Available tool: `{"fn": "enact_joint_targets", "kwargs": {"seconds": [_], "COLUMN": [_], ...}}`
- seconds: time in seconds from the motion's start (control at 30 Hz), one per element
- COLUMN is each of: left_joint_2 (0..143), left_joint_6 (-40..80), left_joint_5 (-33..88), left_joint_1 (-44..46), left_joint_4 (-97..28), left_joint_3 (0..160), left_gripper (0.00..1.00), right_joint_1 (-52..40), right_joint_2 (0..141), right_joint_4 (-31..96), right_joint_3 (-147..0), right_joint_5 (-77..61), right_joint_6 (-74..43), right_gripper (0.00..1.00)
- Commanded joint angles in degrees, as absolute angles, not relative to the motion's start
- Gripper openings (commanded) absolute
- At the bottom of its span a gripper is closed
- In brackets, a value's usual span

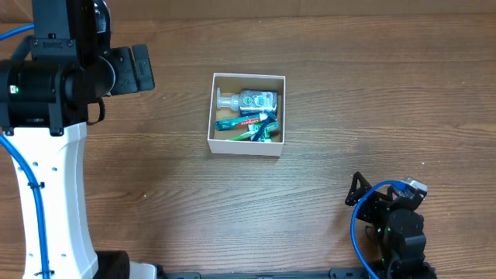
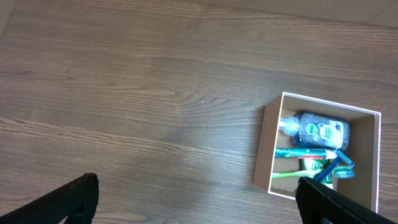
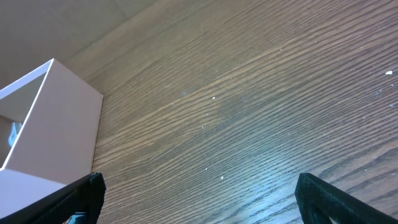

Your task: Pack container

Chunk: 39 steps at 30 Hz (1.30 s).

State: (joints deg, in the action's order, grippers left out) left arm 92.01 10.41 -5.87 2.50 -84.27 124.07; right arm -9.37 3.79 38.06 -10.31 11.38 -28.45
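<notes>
Obs.: the square shallow cardboard container (image 1: 244,146), white outside and brown inside, sits open-topped near the middle of the brown wood-grain table (image 1: 349,93), slightly toward the far side.

Contents, lying flat:
- clear plastic pump bottle with a blue-green label (image 1: 252,101), against the far wall
- red-and-teal toothpaste tube (image 2: 305,152), just nearer
- green toothbrush (image 2: 297,175), a green-and-white item and a small blue plastic item (image 2: 340,167) (too small to identify), along the near wall

Left gripper (image 2: 198,186): fingers spread wide with nothing between them, raised over bare table well to the left of the container.

Right gripper (image 3: 199,183): likewise spread and empty, low over the table at the near right, well apart from the container. Only the container's white outer wall and part of its inside show at the edge of the right wrist view.

Progress (judgement): no loose toiletries show on the table in any view, and at least five items are already inside, so packing looks complete or nearly so. No lid or flap is visible, so I cannot tell whether a closing step is left.
</notes>
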Motion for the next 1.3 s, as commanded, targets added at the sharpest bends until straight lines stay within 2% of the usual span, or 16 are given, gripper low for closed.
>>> {"fn": "enact_joint_targets", "kwargs": {"seconds": [0.0,0.1,0.2,0.47,0.7,0.83,1.0,1.27], "left_joint_2": [91.4,88.9,82.0,52.6,29.7,19.5,10.3,4.5], "left_joint_6": [9.1,5.7,3.8,-1.9,-0.4,7.0,7.5,7.5], "left_joint_5": [-7.8,-12.8,-14.6,-9.8,-4.4,-3.5,1.5,1.3], "left_joint_1": [2.2,2.2,2.2,2.1,1.9,-0.4,-2.2,-2.2], "left_joint_4": [-84.2,-84.2,-81.1,-42.9,-21.3,-18.3,-17.7,-17.3], "left_joint_3": [124.0,122.5,114.5,66.0,28.3,14.8,5.3,5.3], "left_gripper": [1.0,1.0,1.0,1.0,1.0,1.0,1.0,1.0], "right_joint_1": [-9.3,-9.3,-9.3,-9.3,-9.3,-9.3,-9.3,-9.3], "right_joint_2": [3.1,3.1,3.1,3.1,3.1,3.1,3.1,3.1], "right_joint_4": [37.8,37.8,37.8,37.8,37.8,37.8,37.8,37.8], "right_joint_3": [-9.3,-9.3,-9.3,-9.3,-9.3,-9.3,-9.3,-9.3], "right_joint_5": [12.0,12.0,12.0,12.0,12.0,12.0,12.0,12.0], "right_joint_6": [-28.1,-28.1,-28.1,-28.1,-28.1,-28.1,-28.1,-28.1], "right_gripper": [1.0,1.0,1.0,1.0,1.0,1.0,1.0,1.0]}}
